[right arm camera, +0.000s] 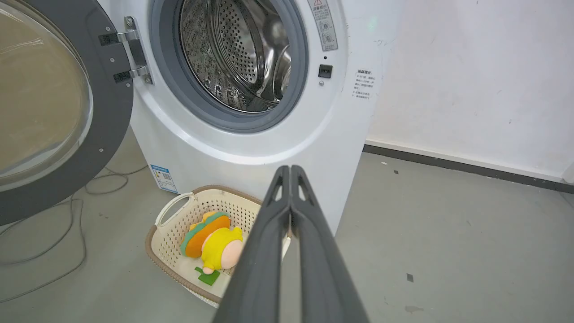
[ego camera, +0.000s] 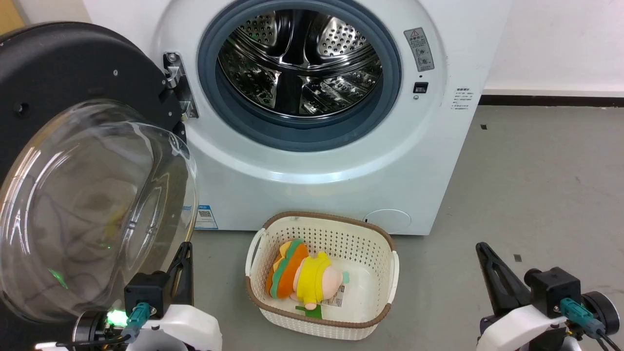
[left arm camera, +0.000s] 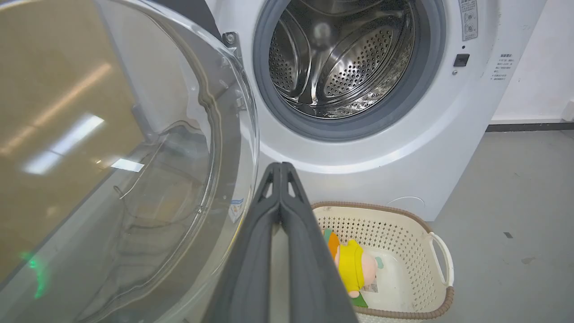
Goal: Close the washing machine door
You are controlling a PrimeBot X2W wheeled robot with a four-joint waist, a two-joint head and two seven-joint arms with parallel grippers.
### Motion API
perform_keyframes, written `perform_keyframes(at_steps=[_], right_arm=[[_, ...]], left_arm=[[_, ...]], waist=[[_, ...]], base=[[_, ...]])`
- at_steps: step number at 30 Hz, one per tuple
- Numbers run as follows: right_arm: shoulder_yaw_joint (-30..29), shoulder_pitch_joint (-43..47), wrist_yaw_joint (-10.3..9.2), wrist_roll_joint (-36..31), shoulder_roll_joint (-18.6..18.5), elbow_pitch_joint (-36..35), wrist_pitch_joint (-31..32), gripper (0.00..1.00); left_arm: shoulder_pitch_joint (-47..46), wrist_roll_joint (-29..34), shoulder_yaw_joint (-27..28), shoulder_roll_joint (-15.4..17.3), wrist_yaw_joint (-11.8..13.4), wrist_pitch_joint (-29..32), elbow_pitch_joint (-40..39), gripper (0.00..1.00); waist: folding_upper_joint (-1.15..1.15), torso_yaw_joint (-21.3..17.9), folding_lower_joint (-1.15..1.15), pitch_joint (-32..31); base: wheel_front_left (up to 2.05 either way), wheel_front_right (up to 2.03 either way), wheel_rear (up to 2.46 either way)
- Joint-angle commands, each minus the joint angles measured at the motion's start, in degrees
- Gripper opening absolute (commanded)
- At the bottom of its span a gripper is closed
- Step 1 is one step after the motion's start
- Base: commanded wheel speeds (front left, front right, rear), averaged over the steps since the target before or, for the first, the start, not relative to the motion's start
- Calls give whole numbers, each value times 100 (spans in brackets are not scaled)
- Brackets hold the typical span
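One washing machine (ego camera: 341, 170) stands against the wall, its steel drum exposed. Its single washing machine door (ego camera: 58, 73) is swung wide open, hanging from the metal hinge (ego camera: 178, 83) on the machine's left edge as the robot faces it, with the clear glass bowl bulging toward the robot. Three stickers show on the machine's front. One white basket (ego camera: 321, 214) sits on the floor just in front of the machine, and one plush toy (ego camera: 307, 278) lies inside it.

There are two grippers. The left gripper (ego camera: 184, 251) is held low in front of the machine, its fingers pointing toward the machine's front, just beside the lower edge of the door's glass; whether it touches the glass cannot be told. Its two fingers are pressed together on nothing. The right gripper (ego camera: 485, 251) hovers low, off the machine's right front corner, well apart from the door, also clenched and empty.
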Motion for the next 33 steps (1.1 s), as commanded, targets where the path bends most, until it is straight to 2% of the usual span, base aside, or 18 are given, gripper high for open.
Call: perform_keyframes(at_steps=[1,2,3,24,25,26,27,33], right_arm=[[1,-80,5,-44,25,-24,4,0],[1,-80,5,-44,25,-24,4,0],[1,0,1,1,0,0,-2,100],[-100,-12,1,390,3,-109,-223,100],[-101,-12,1,407,3,-117,-235,100],[-101,-12,1,422,3,-123,-247,100],[-99,-11,1,432,3,-130,-259,100],[-82,-5,1,477,5,-173,-331,100]], left_arm=[[-58,17,6,0,-25,2,-23,0],[-58,17,6,0,-25,2,-23,0],[0,0,2,0,1,-2,0,100],[-96,35,-144,41,307,-223,-80,100],[-107,36,-151,49,328,-235,-100,80],[-120,37,-158,57,349,-247,-125,30],[-131,37,-165,67,369,-259,-150,1],[-217,-44,-145,91,454,-331,-362,0]], waist=[[0,0,0,0],[0,0,0,0],[0,0,0,0],[0,37,0,23],[0,45,0,25],[0,55,0,26],[0,65,0,28],[0,147,0,38]], base=[[0,0,0],[0,0,0],[0,0,0],[0,0,0],[0,0,0],[0,0,0],[0,0,0],[0,0,0]])
